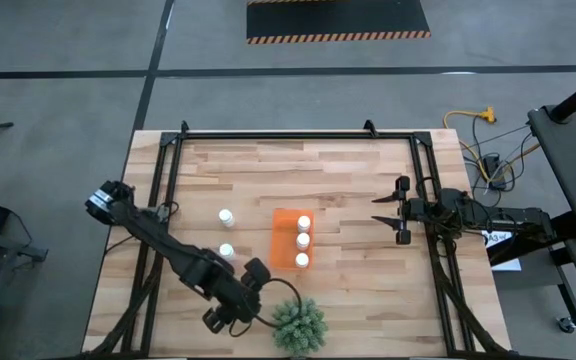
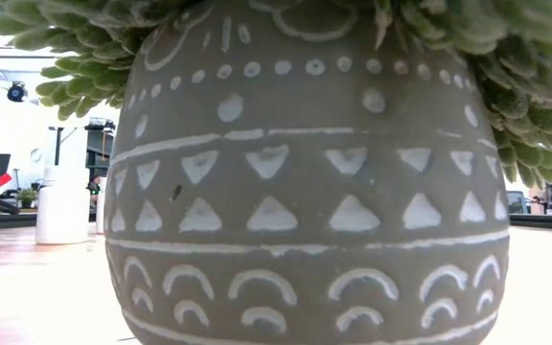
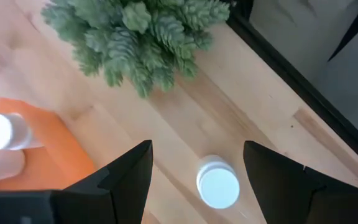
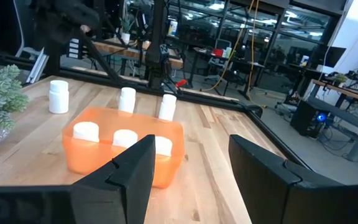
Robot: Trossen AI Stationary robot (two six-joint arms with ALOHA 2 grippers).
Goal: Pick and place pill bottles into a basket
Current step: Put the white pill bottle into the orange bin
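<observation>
Left claw (image 3: 194, 177) is partly open right above a loose pill bottle (image 3: 218, 185) near the plant (image 1: 298, 323), lined up to grab it, three bottles already sit in the orange basket (image 1: 282, 240), right claw (image 1: 386, 222) waits open over the counter (image 1: 358, 290).

Overhead camera looks straight down on the desk (image 1: 348, 180); the low one sits against the plant pot (image 2: 305, 182); both wrist cameras share the basket (image 4: 123, 149).

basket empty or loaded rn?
Loaded. The orange basket holds three pill bottles, white caps in a row; the right wrist view shows them inside too.
</observation>
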